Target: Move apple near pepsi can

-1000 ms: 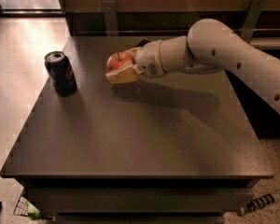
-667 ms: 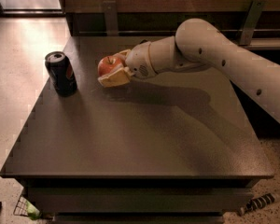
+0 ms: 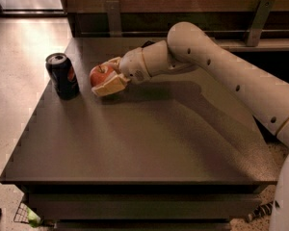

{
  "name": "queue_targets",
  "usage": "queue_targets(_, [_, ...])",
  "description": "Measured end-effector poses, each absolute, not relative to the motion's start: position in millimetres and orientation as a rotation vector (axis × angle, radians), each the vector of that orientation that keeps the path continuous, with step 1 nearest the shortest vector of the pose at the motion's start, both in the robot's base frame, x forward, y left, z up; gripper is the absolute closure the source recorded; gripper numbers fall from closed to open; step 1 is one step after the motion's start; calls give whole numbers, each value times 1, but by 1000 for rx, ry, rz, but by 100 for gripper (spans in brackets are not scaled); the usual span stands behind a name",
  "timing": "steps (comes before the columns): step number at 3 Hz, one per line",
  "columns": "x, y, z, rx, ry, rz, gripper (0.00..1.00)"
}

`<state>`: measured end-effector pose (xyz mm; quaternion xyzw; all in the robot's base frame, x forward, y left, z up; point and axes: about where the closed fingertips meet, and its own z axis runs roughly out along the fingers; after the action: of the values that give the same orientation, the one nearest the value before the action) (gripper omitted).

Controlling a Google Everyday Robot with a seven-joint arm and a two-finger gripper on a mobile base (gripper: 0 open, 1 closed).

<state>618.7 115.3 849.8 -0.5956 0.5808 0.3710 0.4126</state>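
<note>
The pepsi can (image 3: 62, 75), dark with a silver top, stands upright near the far left of the dark table (image 3: 149, 143). The red-orange apple (image 3: 100, 74) sits between the fingers of my gripper (image 3: 104, 78), just right of the can with a small gap between them. The gripper is shut on the apple, one tan finger (image 3: 111, 85) under it and one behind it. The apple is low over the table; I cannot tell whether it touches the surface. The white arm reaches in from the right.
The table's left edge runs close to the can, with tiled floor (image 3: 19, 81) beyond it. A wooden wall with metal brackets (image 3: 256, 20) stands behind the table. A wire basket (image 3: 26, 215) sits on the floor at the front left corner.
The gripper has carried the apple leftward and lower, from near the table's back middle to just beside the can. The can has not moved.
</note>
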Motion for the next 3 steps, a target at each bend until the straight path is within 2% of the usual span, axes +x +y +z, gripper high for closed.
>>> queue_targets(1, [619,119,844,-1525,1443,981,100])
queue_targets(2, [618,122,843,-1531,1439,989,88])
queue_targets(3, [617,125,843,-1536,1436,995,57])
